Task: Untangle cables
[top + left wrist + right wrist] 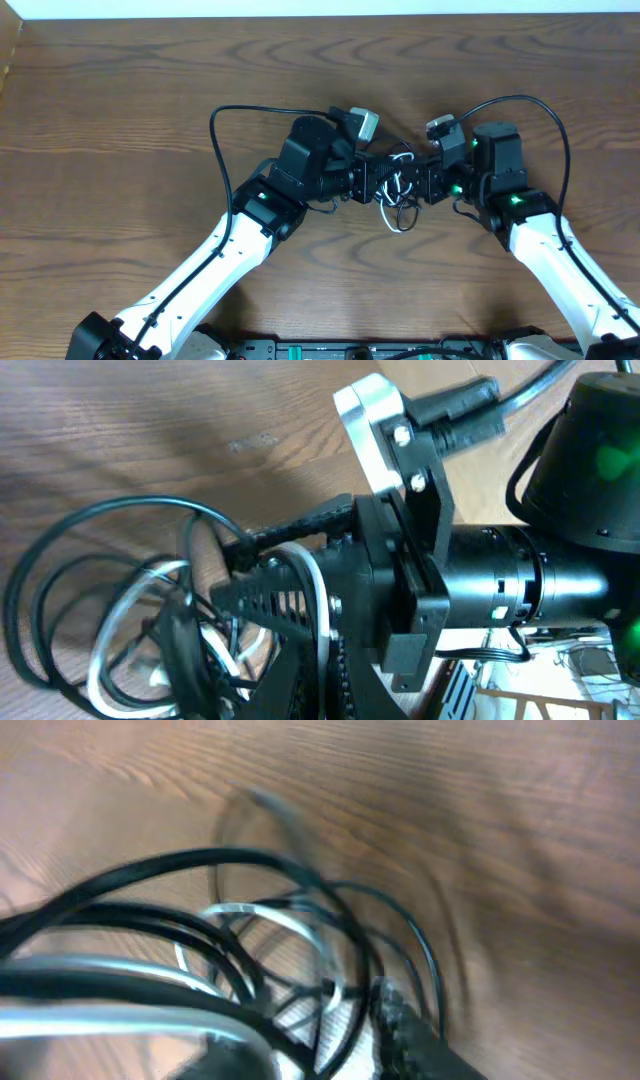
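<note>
The cables [400, 192], thin white and black loops, hang tangled above the table's middle between my two grippers. My left gripper [384, 180] reaches in from the left and is shut on strands of the tangle. Its wrist view shows black and white loops [100, 590] spreading left of its jaws [250, 690]. My right gripper [423, 184] meets the tangle from the right. Its wrist view is blurred: black and white cables [230, 930] run between its jaws [320, 1050], beside a textured fingertip [405, 1025], and the jaws are still closing on them.
The right arm's gripper body [430, 570] fills the left wrist view, very close to my left gripper. Thick black arm cords arch over the wood table at the left [214, 140] and the right [562, 130]. The table's far edge [320, 14] runs along the top.
</note>
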Action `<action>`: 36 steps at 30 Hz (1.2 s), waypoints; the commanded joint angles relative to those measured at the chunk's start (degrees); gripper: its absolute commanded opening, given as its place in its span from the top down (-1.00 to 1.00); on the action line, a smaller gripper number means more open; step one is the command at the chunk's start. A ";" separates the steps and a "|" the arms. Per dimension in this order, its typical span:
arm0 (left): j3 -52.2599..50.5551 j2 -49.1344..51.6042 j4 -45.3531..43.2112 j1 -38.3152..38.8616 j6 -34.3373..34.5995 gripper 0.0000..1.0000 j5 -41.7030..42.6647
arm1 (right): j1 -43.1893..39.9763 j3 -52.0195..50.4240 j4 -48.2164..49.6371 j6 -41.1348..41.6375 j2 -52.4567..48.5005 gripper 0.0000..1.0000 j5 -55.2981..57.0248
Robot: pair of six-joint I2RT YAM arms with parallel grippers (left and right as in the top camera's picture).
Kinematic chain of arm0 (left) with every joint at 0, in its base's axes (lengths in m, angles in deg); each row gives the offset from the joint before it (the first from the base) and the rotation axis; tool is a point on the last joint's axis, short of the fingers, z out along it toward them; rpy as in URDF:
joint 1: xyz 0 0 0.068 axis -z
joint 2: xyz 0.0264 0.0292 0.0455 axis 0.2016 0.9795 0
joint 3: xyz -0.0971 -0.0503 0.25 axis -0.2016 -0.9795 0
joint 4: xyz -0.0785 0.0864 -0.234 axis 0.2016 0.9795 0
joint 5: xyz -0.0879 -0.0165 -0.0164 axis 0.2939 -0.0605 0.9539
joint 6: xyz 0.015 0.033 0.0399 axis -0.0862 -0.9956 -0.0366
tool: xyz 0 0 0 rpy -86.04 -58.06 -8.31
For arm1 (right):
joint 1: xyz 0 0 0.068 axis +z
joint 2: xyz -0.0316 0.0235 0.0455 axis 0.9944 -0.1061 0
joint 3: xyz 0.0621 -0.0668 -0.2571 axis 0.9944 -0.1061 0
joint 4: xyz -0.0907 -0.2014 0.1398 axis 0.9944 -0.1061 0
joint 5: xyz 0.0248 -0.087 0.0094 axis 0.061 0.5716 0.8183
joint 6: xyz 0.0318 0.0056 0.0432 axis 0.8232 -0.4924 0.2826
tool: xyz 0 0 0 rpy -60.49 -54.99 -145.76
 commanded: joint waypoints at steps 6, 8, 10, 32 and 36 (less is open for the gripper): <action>0.57 -0.55 13.77 -0.04 -4.52 0.85 -17.29 | 0.22 1.03 -5.46 4.11 -0.15 0.98 20.41; 0.57 -0.55 19.08 -0.04 -4.52 0.85 -27.63 | 0.20 1.11 -8.74 4.79 -0.09 0.98 30.16; 0.57 -0.55 22.73 -0.11 -4.52 0.85 -36.15 | -0.28 1.75 -12.17 7.80 0.26 0.98 39.15; 0.57 -0.61 16.70 -4.17 -4.52 -0.41 -20.81 | -1.29 16.09 -17.16 2.51 10.05 0.91 8.85; 0.57 -0.61 11.45 -4.17 -6.49 -0.48 -6.60 | -1.27 16.09 -20.17 2.60 9.57 0.91 9.16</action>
